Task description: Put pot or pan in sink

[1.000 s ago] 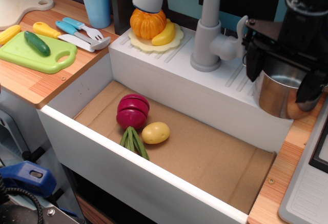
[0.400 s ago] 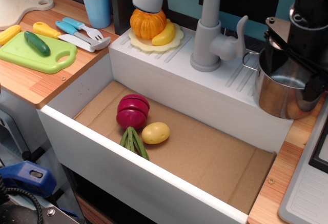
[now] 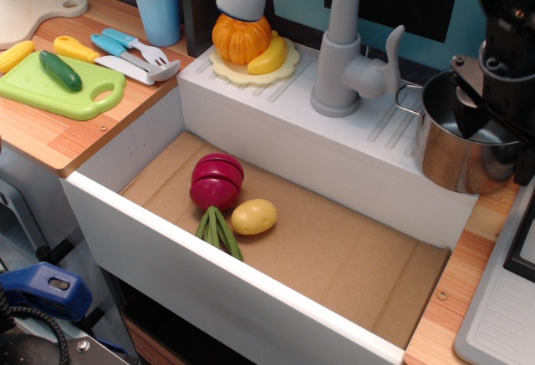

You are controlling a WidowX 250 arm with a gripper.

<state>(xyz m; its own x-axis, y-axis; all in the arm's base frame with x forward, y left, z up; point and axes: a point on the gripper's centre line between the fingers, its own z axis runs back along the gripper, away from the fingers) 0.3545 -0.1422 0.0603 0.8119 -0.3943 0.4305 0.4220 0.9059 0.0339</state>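
Note:
The shiny steel pot (image 3: 451, 152) stands upright at the right end of the sink's white grooved back ledge, beside the grey faucet (image 3: 343, 56). It is outside the basin. The sink (image 3: 201, 252) is a white basin with a cardboard-brown floor in the middle of the view. My black gripper (image 3: 495, 131) hangs over the pot's right side with its jaws apart. One finger (image 3: 466, 106) reaches down inside the pot; the other is at the frame's right edge, outside the pot wall. The gripper holds nothing.
In the basin lie a dark red vegetable (image 3: 216, 179), a yellow potato (image 3: 254, 215) and a green stalk (image 3: 219, 231). A plate with an orange and a banana (image 3: 251, 43) sits on the ledge. A blue cup (image 3: 157, 7), cutlery and a green board (image 3: 58, 85) are at left. A toy stove (image 3: 506, 306) is at right.
My gripper has moved right and slightly down: its left finger was outside the pot's left wall and is now inside the pot. The pot has not moved.

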